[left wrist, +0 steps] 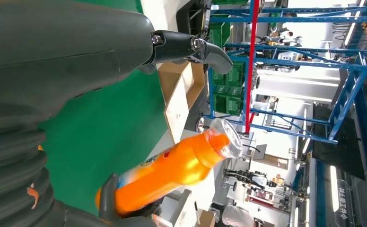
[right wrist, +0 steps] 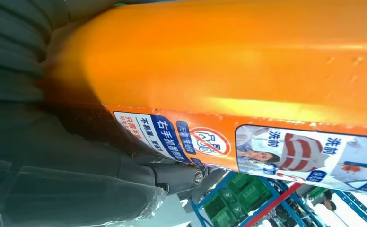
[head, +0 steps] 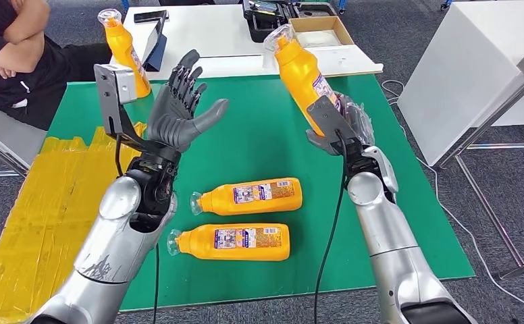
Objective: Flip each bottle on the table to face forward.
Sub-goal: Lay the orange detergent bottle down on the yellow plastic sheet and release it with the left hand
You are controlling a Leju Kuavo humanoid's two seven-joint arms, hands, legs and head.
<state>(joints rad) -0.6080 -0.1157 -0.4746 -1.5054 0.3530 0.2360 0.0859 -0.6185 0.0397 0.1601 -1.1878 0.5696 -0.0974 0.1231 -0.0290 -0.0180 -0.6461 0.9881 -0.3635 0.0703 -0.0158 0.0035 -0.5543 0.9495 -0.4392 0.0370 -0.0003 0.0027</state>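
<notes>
A: Right, where does the robot stand with the bottles?

B: The right hand (head: pixel 337 131) grips one orange bottle (head: pixel 301 71) by its lower body, lifted above the green table (head: pixel 259 135) and tilted, clear cap up and away. The left hand (head: pixel 181 108) is raised, fingers spread, holding nothing.

A: And the rest?

B: Two more lie on their sides near the front edge, the farther lying bottle (head: pixel 249 196) just behind the nearer lying bottle (head: pixel 232 243), caps to the left. A fourth, the upright bottle (head: pixel 123 44), stands at the far left corner, beside a seated person (head: pixel 16 54).

A: How would they handle?

B: Probably stiff, glossy plastic, slippery on the bare orange; the labelled flat faces mid-body look the safest hold. If full, the weight sits low, so a grip near the base should keep it from swinging
</notes>
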